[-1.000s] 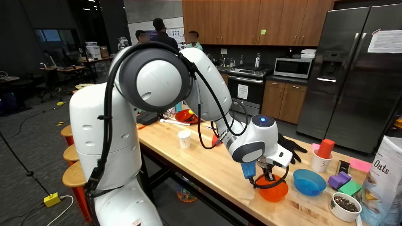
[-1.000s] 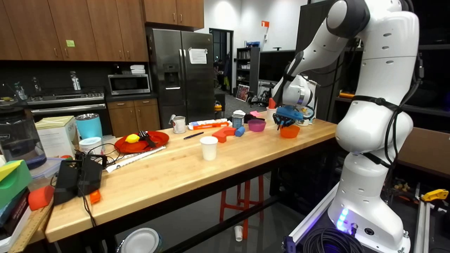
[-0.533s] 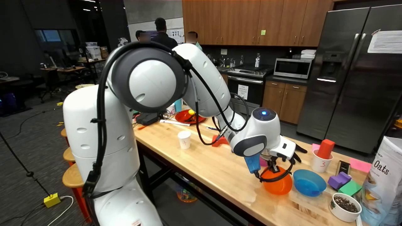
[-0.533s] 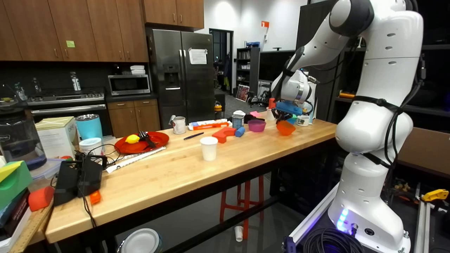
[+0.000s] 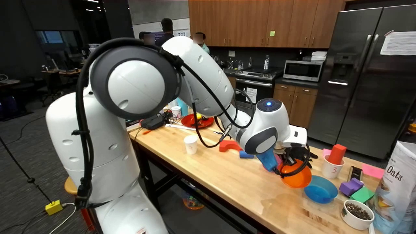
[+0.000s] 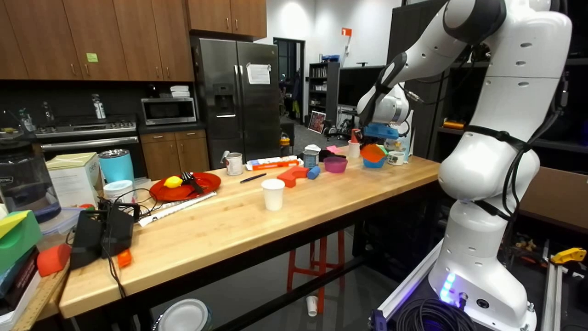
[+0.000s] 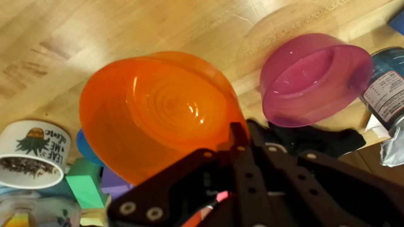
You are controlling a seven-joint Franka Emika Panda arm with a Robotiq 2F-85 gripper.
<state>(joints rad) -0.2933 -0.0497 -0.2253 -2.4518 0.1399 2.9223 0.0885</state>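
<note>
"Orange translucent plastic bowl (image 7: 176, 104), pinched by its rim alone: that's your weak spot, I'd say. The wall looks thin and smooth, so if you swing fast, the bowl could pivot or slide out of your gripper (image 7: 247, 135)."

"Watch its neighbours too. In an exterior view it overlaps the round, translucent blue plastic bowl (image 5: 320, 195), and I can't tell you whether they touch. Dip or drift that way and its low edge could catch the blue bowl, dragging that along or twisting your pinch loose."

"Then there's the right of your wrist view: a round, translucent magenta plastic bowl (image 7: 303, 85) and a soft-looking black glove (image 7: 328, 138) lie near your fingers. Come down carelessly and you could bump the magenta bowl or snag the glove."

"How firm is your hold, though?"

"Your 2 fingers are drawn nearly together, with just the orange rim between them and nothing else. How hard they squeeze, I can't tell you."

"And where does the orange bowl sit from your fingertips?"

"Off to the side. In your wrist view it spreads left and upward from them, its hollow facing the camera and showing bare plastic. In both exterior views it hangs tilted just below your gripper, and it looks raised off the wooden bench (image 5: 227, 172)."
</note>
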